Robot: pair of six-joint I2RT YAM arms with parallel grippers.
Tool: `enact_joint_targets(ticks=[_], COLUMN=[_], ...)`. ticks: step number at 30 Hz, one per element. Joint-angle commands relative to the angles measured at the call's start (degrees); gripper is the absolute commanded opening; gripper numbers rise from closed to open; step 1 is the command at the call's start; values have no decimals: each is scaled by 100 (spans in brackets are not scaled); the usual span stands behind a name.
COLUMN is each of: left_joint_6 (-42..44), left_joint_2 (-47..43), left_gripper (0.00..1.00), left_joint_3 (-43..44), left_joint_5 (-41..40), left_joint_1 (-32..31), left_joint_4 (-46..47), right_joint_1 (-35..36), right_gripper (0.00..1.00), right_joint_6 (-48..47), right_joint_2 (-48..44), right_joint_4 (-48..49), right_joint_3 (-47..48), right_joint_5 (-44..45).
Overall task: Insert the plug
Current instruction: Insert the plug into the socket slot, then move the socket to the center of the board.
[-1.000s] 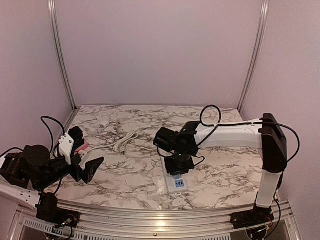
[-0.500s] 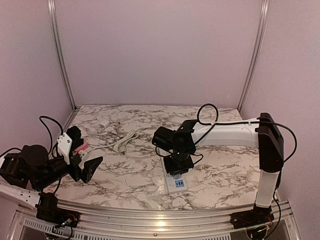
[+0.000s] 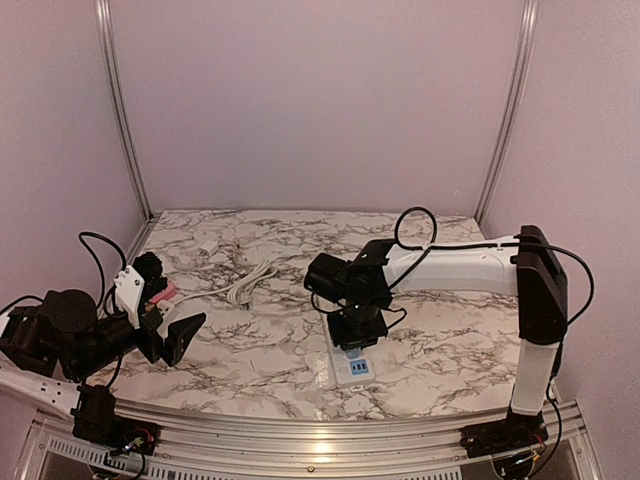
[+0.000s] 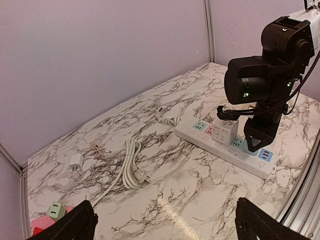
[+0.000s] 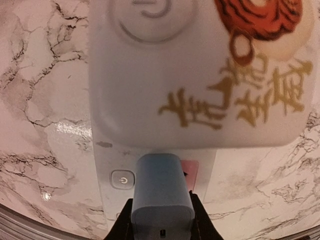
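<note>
My right gripper [image 3: 355,332] is shut on a light blue plug [image 5: 162,197] and holds it upright over the white power strip [image 3: 352,368]. In the right wrist view the plug covers most of a pink socket [image 5: 191,172], beside a round power button [image 5: 122,179]. Its prongs are hidden, so I cannot tell whether they are in the socket. A white cube adapter with gold characters [image 5: 200,75] sits in the strip just beyond the plug. In the left wrist view the right gripper [image 4: 260,140] stands on the strip [image 4: 200,136]. My left gripper [image 3: 165,322] is open and empty at the left.
A coiled white cable [image 4: 131,165] lies mid-table. A small white charger [image 4: 76,161] and a thin cable [image 4: 97,149] lie behind it. Another small cable [image 4: 167,117] is near the strip's far end. Pink and green blocks [image 4: 50,215] sit by my left gripper.
My right arm has shifted only slightly over the strip with the blue plug, then held still. The left arm has barely moved.
</note>
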Motion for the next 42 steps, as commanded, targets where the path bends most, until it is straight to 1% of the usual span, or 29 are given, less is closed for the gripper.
enact_joint_targets(ticks=[1, 4, 13, 18, 20, 21, 23, 24, 25, 31, 33, 35, 39, 42], left_joint_6=[-46, -55, -64, -47, -46, -46, -54, -70, -84, -240, -353, -482, -650, -670], left_joint_2=[-86, -95, -97, -70, -70, -70, -68, -58, -49, 112, 207, 345, 796, 1329], left_gripper=[99, 99, 99, 99, 99, 99, 99, 99, 99, 99, 99, 99, 99, 99], left_joint_3=[-43, -44, -53, -50, -52, -47, -50, -46, -40, 103, 202, 330, 629, 1000], left_joint_5=[13, 21, 23, 22, 5, -9, -41, -60, -73, -233, -245, -46, 955, 1563], left_joint_1=[-13, -13, -13, -13, -13, -13, -13, -13, -13, 95, 340, 768, 1945, 2653], left_joint_4=[-4, -4, -4, -4, -8, -4, -5, -8, -4, -65, -136, -204, -241, -234], right_joint_1=[-48, -45, -47, -41, -34, -36, -33, -17, -17, 97, 167, 288, 543, 745], right_gripper=[24, 32, 48, 55, 60, 66, 71, 91, 94, 97, 98, 98, 98, 99], right_joint_6=[-26, -29, -22, -61, -109, -143, -193, -216, -226, -292, -272, -258, -138, -75], right_joint_2=[244, 249, 230, 76, -55, -134, -305, -419, -508, -1081, -1314, -1578, -2122, -2488], right_joint_4=[-312, -342, -514, -572, -544, -520, -474, -462, -459, -361, -246, -29, 519, 836], right_joint_3=[-222, -210, -23, 104, 161, 187, 232, 259, 284, 258, 167, 2, -429, -792], right_joint_5=[124, 146, 323, 385, 423, 424, 452, 501, 530, 874, 996, 1088, 1201, 1322])
